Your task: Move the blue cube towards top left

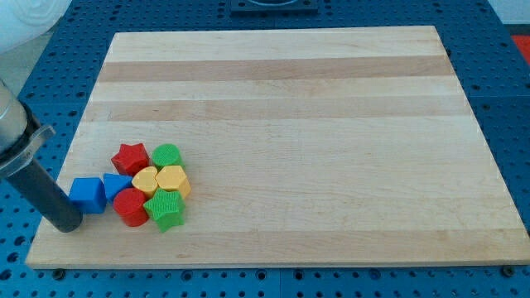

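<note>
The blue cube (87, 194) sits near the board's bottom left, at the left end of a cluster of blocks. My tip (66, 223) rests on the board just below-left of the blue cube, close to it or touching it. The dark rod rises from there towards the view's left edge. A second blue block (115, 185), its shape unclear, lies right of the cube.
The cluster also holds a red star (131, 156), a green cylinder (166, 156), a yellow block (145, 180), a yellow hexagon (172, 179), a red block (130, 206) and a green star (165, 209). The wooden board (315, 124) lies on a blue pegboard table (513, 99).
</note>
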Motion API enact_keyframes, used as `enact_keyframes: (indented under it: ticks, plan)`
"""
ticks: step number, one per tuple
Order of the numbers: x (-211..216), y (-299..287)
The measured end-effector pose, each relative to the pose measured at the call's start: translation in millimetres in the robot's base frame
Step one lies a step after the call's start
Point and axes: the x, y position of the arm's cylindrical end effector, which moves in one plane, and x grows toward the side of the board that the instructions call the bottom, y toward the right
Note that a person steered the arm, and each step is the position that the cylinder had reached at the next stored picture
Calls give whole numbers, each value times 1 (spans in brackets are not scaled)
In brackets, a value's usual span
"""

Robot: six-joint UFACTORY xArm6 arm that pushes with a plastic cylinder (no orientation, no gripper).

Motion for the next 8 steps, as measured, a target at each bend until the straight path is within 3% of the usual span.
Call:
enact_keyframes:
  ticks: [2, 5, 8]
  plan:
    - [-16, 30]
    - [-40, 2]
    - [-77, 21]
